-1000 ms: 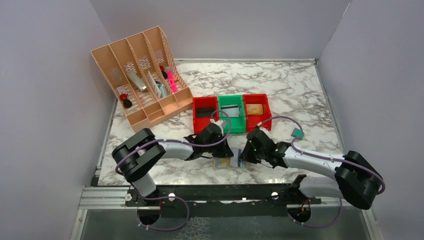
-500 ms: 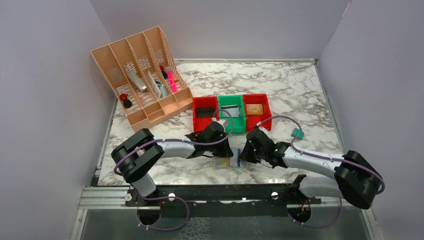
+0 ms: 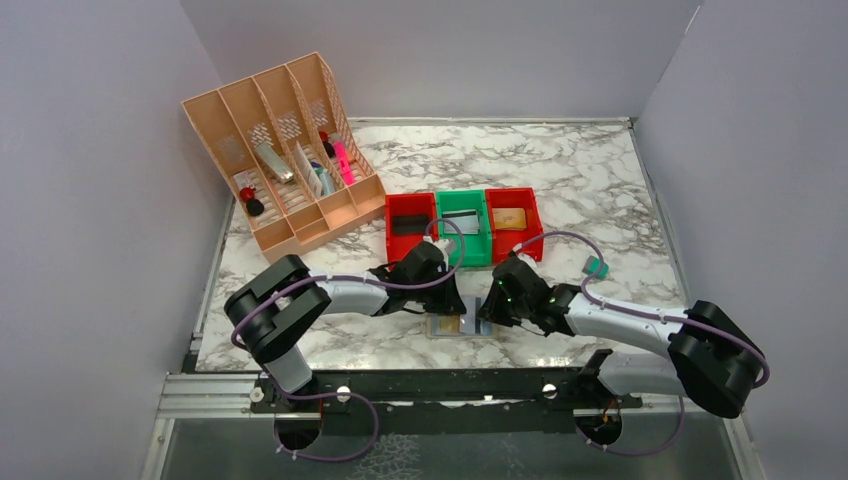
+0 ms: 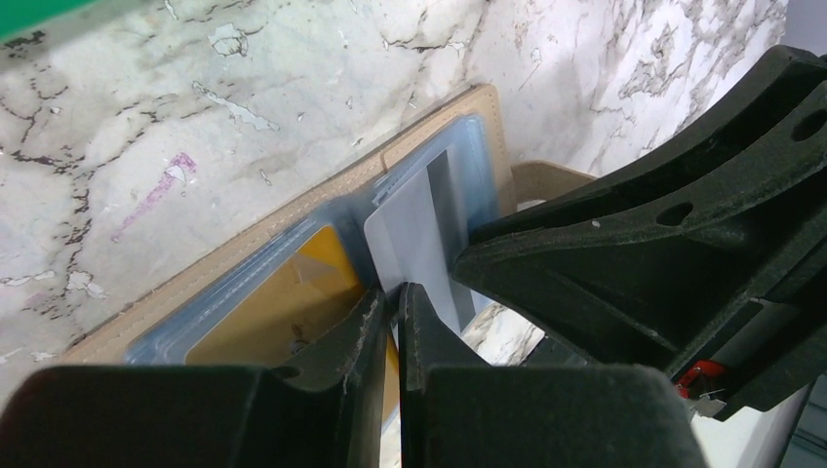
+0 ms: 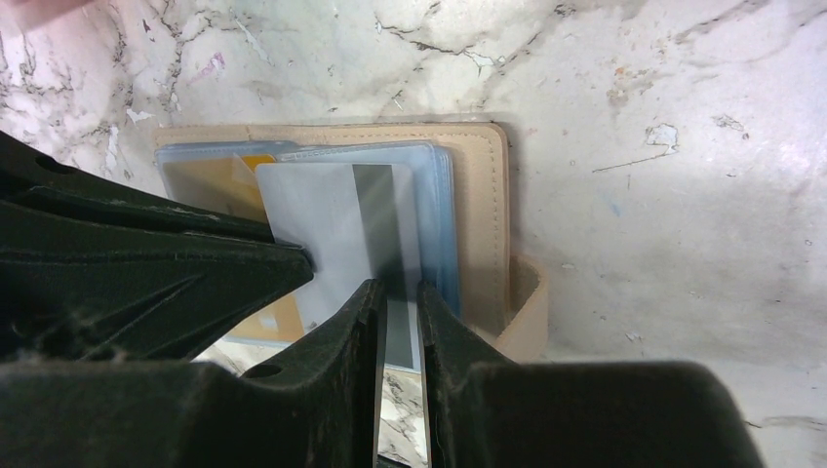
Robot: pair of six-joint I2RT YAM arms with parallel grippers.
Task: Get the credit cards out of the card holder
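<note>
The card holder (image 3: 458, 326) lies open near the table's front edge, tan (image 4: 293, 210) outside with blue-grey sleeves (image 5: 478, 214). A grey card with a dark stripe (image 4: 414, 229) (image 5: 322, 219) sticks partway out of a sleeve. A yellow card (image 4: 283, 302) (image 5: 229, 180) sits in the sleeve beside it. My left gripper (image 3: 452, 308) (image 4: 395, 291) has its tips at the grey card's near corner, jaws a thin slit apart. My right gripper (image 3: 487, 312) (image 5: 398, 288) points down onto the card's stripe. Its jaws stand narrowly apart with nothing between them.
Two red bins (image 3: 410, 226) (image 3: 513, 220) and a green bin (image 3: 462, 226) stand just behind the grippers. A peach desk organiser (image 3: 285, 150) fills the back left. A small teal object (image 3: 597, 268) lies to the right. The holder's strap (image 5: 527, 312) curls up beside my right fingers.
My left wrist has edged very slightly back and left. Both grippers stay over the open card holder, which has not moved.
</note>
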